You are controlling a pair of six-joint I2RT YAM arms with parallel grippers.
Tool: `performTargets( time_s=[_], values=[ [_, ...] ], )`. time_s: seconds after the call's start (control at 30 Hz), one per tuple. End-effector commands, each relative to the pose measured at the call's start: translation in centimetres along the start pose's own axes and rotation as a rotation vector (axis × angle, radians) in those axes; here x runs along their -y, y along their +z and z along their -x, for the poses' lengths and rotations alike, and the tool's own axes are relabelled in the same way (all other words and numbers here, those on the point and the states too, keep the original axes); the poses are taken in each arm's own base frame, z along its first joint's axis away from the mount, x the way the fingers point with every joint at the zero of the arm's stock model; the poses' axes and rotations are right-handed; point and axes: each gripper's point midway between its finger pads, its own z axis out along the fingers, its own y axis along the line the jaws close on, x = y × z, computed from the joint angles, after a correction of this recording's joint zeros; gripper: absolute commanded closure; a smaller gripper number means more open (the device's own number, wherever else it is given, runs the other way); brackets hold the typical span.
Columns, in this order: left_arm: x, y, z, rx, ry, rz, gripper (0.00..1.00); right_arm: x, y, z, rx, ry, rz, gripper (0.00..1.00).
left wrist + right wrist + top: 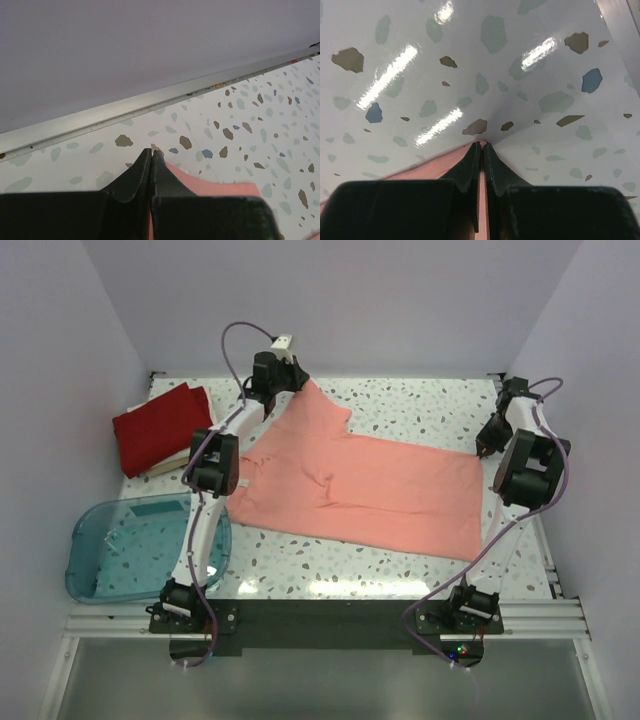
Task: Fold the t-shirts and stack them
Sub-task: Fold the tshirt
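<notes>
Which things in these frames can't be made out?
- Top view: red shirt covers cloth beneath; only a pale edge shows.
- Wrist views: salmon shirt mostly blocked by left gripper and right gripper.

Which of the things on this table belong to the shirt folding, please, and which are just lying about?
Job in hand:
- pink shirt, spread out, pinched by the left fingers and right fingers
- red shirt, folded
- cream shirt, edge showing under the red

Lying about:
- blue tub
</notes>
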Motion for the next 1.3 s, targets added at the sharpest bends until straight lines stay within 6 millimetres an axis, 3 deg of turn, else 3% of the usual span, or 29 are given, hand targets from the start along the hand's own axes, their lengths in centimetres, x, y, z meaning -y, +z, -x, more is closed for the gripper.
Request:
performTargets(
  time_s=[0.0, 0.07, 0.1, 0.13, 0.23, 0.27, 0.3, 0.37, 0.4, 0.43, 0.47, 0.5, 0.53, 0.73, 0.77, 0.8, 0.9, 0.97, 1.0, 1.07, 1.13, 1.17, 1.27],
  values=[
    [1.0, -0.3, 6.3, 0.173, -0.006, -0.074, 1.00, -1.0, -0.6, 1.7, 0.028, 0.029, 0.020, 1.00],
    [1.2, -0.8, 7.1, 0.189, -0.015, -0.091, 1.00, -1.3, -1.1, 2.5, 0.045, 0.035, 0.034, 1.00],
    [1.9, -1.5, 8.9, 0.219, -0.014, -0.116, 1.00, -1.6, -1.3, 2.8, 0.049, 0.035, 0.044, 1.00],
    [1.7, -1.8, 8.1, 0.203, -0.025, -0.120, 1.00, -1.8, -1.6, 2.9, 0.053, 0.036, 0.050, 1.00],
    [2.7, -3.6, 8.8, 0.199, -0.035, -0.165, 1.00, -2.1, -2.9, 3.1, 0.067, 0.032, 0.075, 1.00],
    [3.8, -4.6, 10.1, 0.208, -0.022, -0.197, 1.00, -2.2, -3.2, 3.1, 0.073, 0.028, 0.081, 1.00],
    [3.8, -5.0, 8.9, 0.176, -0.031, -0.200, 1.00, -2.2, -4.1, 3.3, 0.089, 0.026, 0.090, 1.00],
    [4.5, -6.0, 8.6, 0.157, -0.031, -0.221, 1.00, -2.0, -4.6, 2.7, 0.085, 0.006, 0.090, 1.00],
    [5.5, -7.1, 10.0, 0.174, -0.015, -0.244, 1.00, -1.9, -4.8, 2.4, 0.082, -0.002, 0.089, 1.00],
    [5.4, -7.7, 8.4, 0.141, -0.030, -0.237, 1.00, -1.5, -5.3, 2.0, 0.080, -0.010, 0.083, 1.00],
    [5.7, -8.3, 8.2, 0.135, -0.030, -0.241, 1.00, -1.3, -5.4, 1.7, 0.076, -0.024, 0.080, 1.00],
    [6.5, -9.6, 9.7, 0.155, -0.006, -0.247, 1.00, -1.2, -5.7, 1.4, 0.075, -0.032, 0.081, 1.00],
    [6.2, -10.1, 7.9, 0.117, -0.014, -0.233, 1.00, -0.8, -5.9, 0.7, 0.064, -0.046, 0.075, 1.00],
    [7.6, -14.3, 5.6, 0.032, 0.015, -0.242, 1.00, 0.6, -6.7, -1.6, 0.053, -0.073, 0.059, 1.00],
    [8.1, -15.2, 6.1, 0.036, 0.029, -0.248, 1.00, 0.8, -7.3, -1.7, 0.062, -0.078, 0.058, 1.00],
    [7.8, -15.8, 4.5, 0.000, 0.015, -0.238, 1.00, 1.0, -7.5, -1.9, 0.063, -0.081, 0.053, 1.00],
    [8.3, -17.7, 3.5, -0.025, 0.020, -0.227, 1.00, 1.9, -8.2, -3.0, 0.066, -0.090, 0.036, 1.00],
    [8.9, -19.1, 4.0, -0.013, 0.033, -0.228, 1.00, 2.5, -8.0, -4.0, 0.054, -0.094, 0.022, 1.00],
    [8.8, -19.7, 2.9, -0.036, 0.022, -0.222, 1.00, 2.9, -8.2, -4.5, 0.055, -0.096, 0.015, 1.00],
    [9.4, -21.0, 3.4, -0.027, 0.037, -0.221, 1.00, 3.2, -8.4, -4.9, 0.057, -0.100, 0.010, 1.00],
    [9.3, -22.0, 2.5, -0.047, 0.031, -0.201, 1.00, 3.6, -8.7, -5.5, 0.056, -0.102, 0.003, 1.00],
    [9.5, -22.8, 3.3, -0.026, 0.049, -0.188, 1.00, 3.8, -8.9, -5.7, 0.057, -0.102, 0.000, 1.00],
    [9.4, -24.1, 2.5, -0.045, 0.051, -0.164, 1.00, 4.3, -9.4, -6.2, 0.065, -0.104, -0.010, 1.00]
  ],
)
